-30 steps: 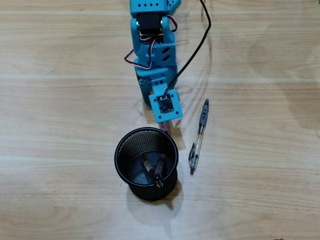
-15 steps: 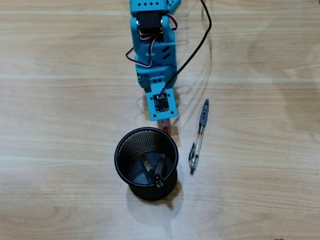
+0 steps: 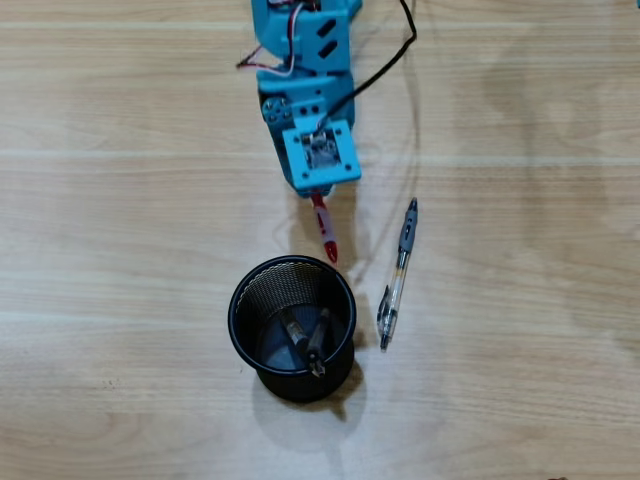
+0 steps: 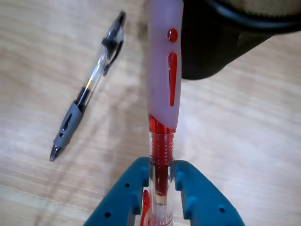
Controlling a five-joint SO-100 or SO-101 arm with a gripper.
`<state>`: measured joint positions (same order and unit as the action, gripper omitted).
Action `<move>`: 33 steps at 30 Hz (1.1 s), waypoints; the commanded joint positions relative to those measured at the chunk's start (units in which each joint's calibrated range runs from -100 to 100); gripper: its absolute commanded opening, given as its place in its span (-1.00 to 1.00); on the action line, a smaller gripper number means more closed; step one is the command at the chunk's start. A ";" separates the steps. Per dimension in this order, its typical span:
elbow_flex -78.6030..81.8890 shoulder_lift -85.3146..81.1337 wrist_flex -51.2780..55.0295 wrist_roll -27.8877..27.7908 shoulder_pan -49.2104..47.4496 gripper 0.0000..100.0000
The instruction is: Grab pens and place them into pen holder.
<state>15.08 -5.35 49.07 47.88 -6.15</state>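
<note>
My blue gripper is shut on the red pen, which sticks out ahead of the jaws toward the pen holder. The pen holder, a round black mesh cup, stands just beyond the red pen's tip in the overhead view. Two dark pens lean inside it. A clear-and-grey pen lies flat on the table, right of the holder in the overhead view and left of the red pen in the wrist view.
The blue arm reaches in from the top edge of the overhead view, with a black cable curving off to its right. The wooden table is bare to the left and right.
The arm has drawn back toward the top of the overhead view, and more of the red pen now shows, with its tip just outside the holder's rim.
</note>
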 commanded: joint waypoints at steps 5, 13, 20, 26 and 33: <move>-5.67 -10.74 -1.55 -0.50 1.16 -0.97; -8.75 -11.42 -16.59 -0.55 0.80 -0.97; -2.78 -7.94 -44.29 -0.08 0.43 -0.97; 3.92 -1.99 -61.60 3.27 0.70 -0.97; 3.29 7.77 -70.99 3.27 1.25 -0.97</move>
<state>20.14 0.51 -18.43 50.85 -5.76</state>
